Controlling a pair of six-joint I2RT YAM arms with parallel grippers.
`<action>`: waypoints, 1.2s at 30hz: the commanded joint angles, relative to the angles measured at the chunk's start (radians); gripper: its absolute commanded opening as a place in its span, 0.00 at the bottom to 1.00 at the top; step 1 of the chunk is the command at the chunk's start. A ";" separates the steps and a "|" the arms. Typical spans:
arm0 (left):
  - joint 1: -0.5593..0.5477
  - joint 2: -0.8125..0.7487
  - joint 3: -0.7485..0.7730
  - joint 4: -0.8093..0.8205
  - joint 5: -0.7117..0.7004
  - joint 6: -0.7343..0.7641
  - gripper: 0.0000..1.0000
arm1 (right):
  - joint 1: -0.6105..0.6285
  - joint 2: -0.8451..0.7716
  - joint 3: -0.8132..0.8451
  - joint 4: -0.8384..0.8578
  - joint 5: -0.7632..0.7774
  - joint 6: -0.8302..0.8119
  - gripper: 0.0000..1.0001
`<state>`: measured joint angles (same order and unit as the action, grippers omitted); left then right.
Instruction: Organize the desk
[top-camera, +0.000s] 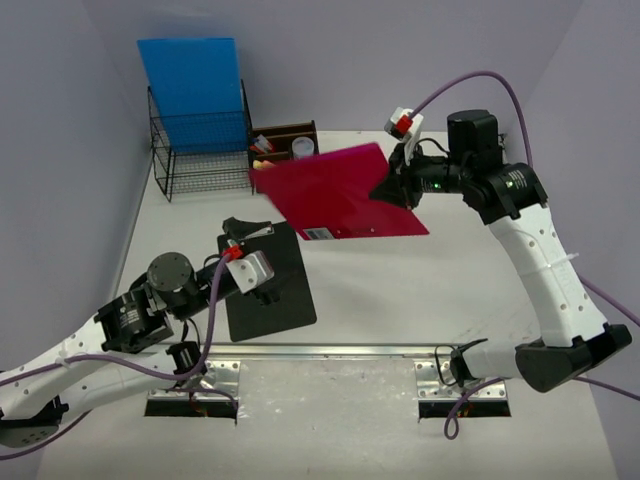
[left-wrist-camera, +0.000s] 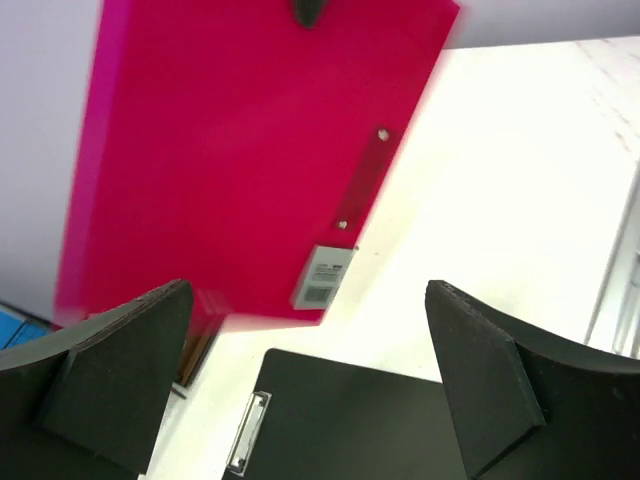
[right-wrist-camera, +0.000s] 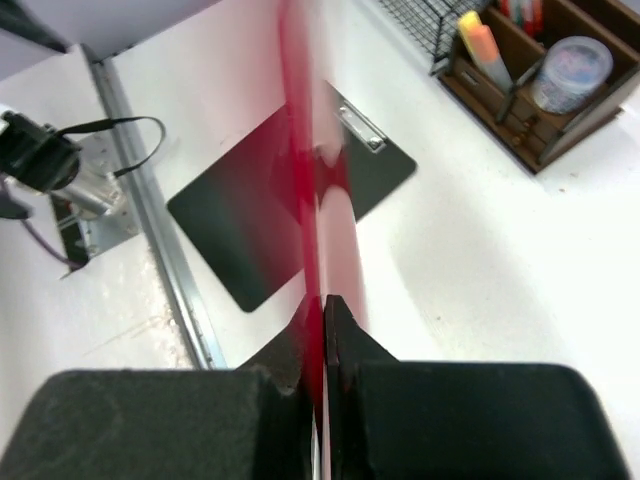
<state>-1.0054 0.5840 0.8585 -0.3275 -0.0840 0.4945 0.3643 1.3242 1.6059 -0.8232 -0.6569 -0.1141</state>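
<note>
Our left gripper (left-wrist-camera: 308, 290) agape above flat black clipboard (left-wrist-camera: 350, 420); right gripper (right-wrist-camera: 322, 300) aloft, tight on magenta plastic folder (top-camera: 335, 190) over white matte desk (top-camera: 420, 290).

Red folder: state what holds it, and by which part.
The right gripper is shut on the red folder, pinching the middle of its right-hand edge. The left gripper is open and empty.

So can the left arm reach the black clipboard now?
Probably yes: the left gripper hangs open over the black clipboard, and the red folder in the right gripper is held clear, farther back.
</note>
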 joint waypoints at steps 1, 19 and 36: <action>0.010 -0.093 -0.066 -0.125 0.204 0.068 1.00 | -0.004 -0.007 0.035 0.089 0.025 0.012 0.00; 0.120 0.225 0.277 0.075 0.017 -0.140 0.98 | 0.109 0.010 0.044 -0.138 -0.065 -0.440 0.00; 0.265 0.346 0.206 -0.039 0.640 0.061 0.75 | 0.257 -0.019 -0.064 -0.176 0.035 -0.550 0.00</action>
<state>-0.7624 0.9163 1.0938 -0.3519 0.3556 0.4762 0.6082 1.3228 1.5356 -1.0299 -0.6268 -0.6302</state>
